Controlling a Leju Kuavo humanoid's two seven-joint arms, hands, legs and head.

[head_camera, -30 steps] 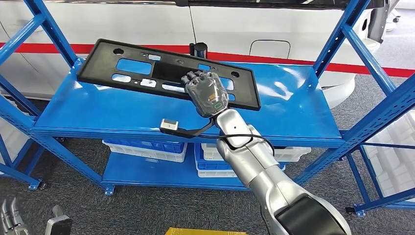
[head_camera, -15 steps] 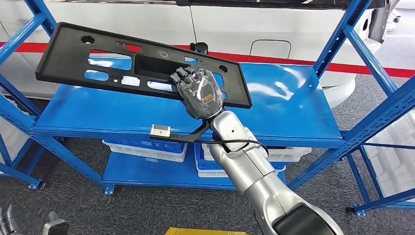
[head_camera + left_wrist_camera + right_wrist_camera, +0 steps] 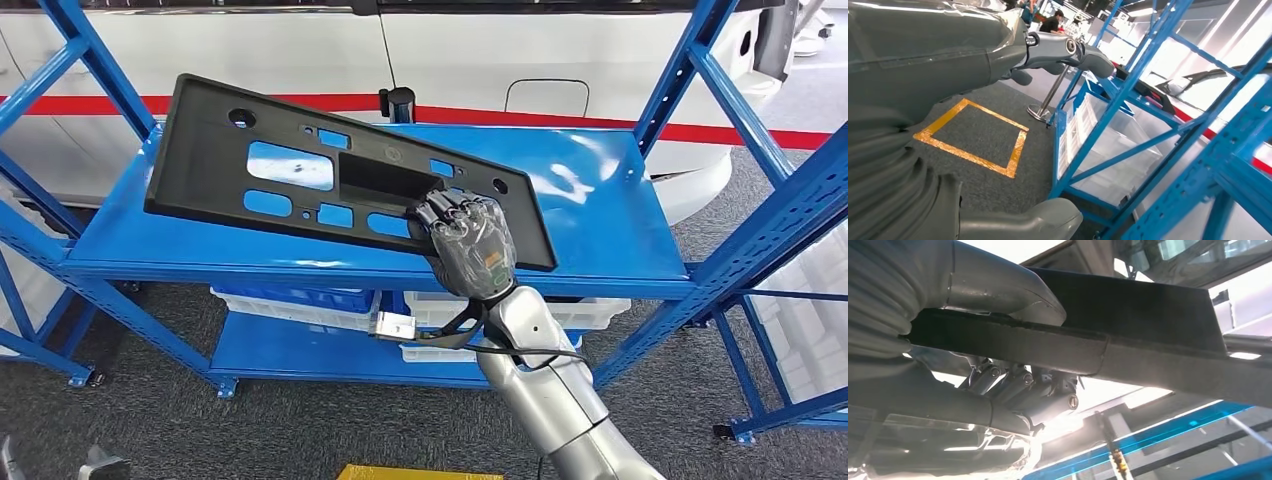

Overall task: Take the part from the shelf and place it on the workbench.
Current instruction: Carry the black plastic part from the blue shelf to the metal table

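The part is a long black plastic panel with several cut-outs, held tilted above the blue shelf, its left end raised. My right hand grips its lower right edge, fingers curled over the top face. In the right wrist view the thumb lies on one face of the black panel and the darker fingers clamp the other face. My left hand hangs low beside the shelf frame, its fingers apart around nothing.
Blue uprights flank the shelf on both sides. White and blue bins sit on the lower level. A white car body stands behind the shelf. Yellow floor tape lies near my feet.
The panel has swung right and down toward me, its left end lower than half a second ago. My right hand has drawn back to the shelf's front edge with it.
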